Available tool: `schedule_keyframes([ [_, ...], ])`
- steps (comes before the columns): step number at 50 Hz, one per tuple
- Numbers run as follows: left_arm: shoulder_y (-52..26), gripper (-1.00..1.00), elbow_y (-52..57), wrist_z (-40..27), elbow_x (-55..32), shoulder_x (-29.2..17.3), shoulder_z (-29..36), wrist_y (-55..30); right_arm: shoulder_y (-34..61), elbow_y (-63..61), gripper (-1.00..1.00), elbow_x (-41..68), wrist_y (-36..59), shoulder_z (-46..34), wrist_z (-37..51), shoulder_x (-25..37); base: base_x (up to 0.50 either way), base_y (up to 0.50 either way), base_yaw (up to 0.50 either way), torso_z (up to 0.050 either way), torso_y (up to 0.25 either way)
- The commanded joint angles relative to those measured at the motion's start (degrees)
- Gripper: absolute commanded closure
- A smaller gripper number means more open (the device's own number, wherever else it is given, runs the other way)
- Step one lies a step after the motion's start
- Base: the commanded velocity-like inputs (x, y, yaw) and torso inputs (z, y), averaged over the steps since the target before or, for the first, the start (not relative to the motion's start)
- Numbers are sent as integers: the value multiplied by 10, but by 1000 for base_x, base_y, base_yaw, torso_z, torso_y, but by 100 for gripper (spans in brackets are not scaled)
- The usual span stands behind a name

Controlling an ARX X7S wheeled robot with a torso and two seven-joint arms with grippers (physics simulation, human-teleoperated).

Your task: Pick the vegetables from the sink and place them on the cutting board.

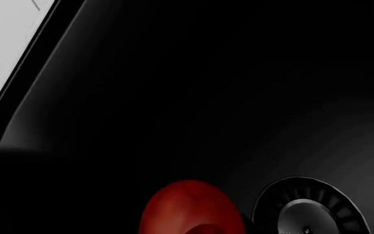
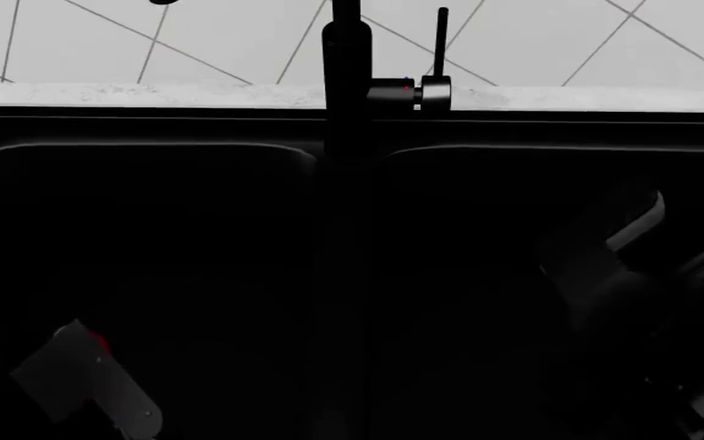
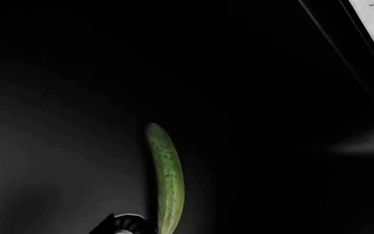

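A round red tomato lies on the black sink floor beside a silver drain strainer, close under my left wrist camera. In the head view a red sliver of the tomato peeks out beside my left arm, low in the left basin. The long green cucumber lies in the right basin next to another strainer, below my right arm. Neither wrist view shows its gripper's fingers, and the head view is too dark to read them. The cutting board is out of view.
The tall black faucet rises from the divider between the two basins. A pale countertop strip and tiled wall lie behind the sink. A basin wall and white counter edge stand close to the left arm.
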Motion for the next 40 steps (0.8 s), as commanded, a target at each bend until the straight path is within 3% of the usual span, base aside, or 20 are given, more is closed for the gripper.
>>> schedule_keyframes([
  [1, -3, 100, 8, -10, 0, -3, 3, -5, 6, 98, -100, -65, -39, -50, -54, -45, 0, 0, 0, 0, 0],
  [20, -1, 100, 17, -18, 1, -2, 6, -6, -21, 309, -100, -149, -164, -102, -146, -136, 0, 0, 0, 0, 0],
  [40, -15, 100, 11, -18, 8, 9, 26, -13, -49, 510, -100, -166, -325, -74, -220, -185, 0, 0, 0, 0, 0],
])
